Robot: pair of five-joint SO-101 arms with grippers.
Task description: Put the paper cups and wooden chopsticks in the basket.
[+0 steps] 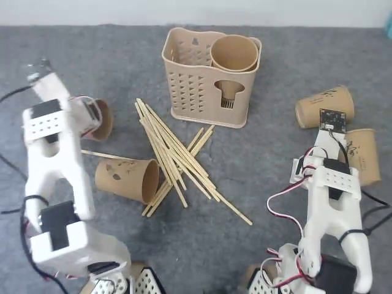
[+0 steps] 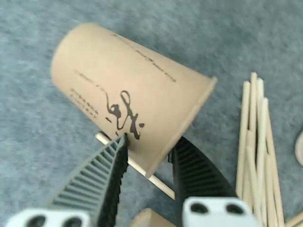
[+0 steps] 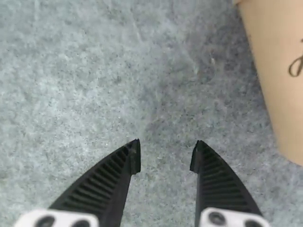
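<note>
Paper cup (image 2: 128, 90), toppled on the surface (image 1: 275, 92) well short of the basket (image 1: 184, 79) — my left fingers (image 2: 106, 175) apart astride its rim, presumably to pinch the wall; right fingers (image 3: 116, 165) apart, idle.

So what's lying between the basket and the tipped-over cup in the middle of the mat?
The wooden chopsticks lie piled across that stretch, between the basket and the tipped cup; the high view shows it.
</note>
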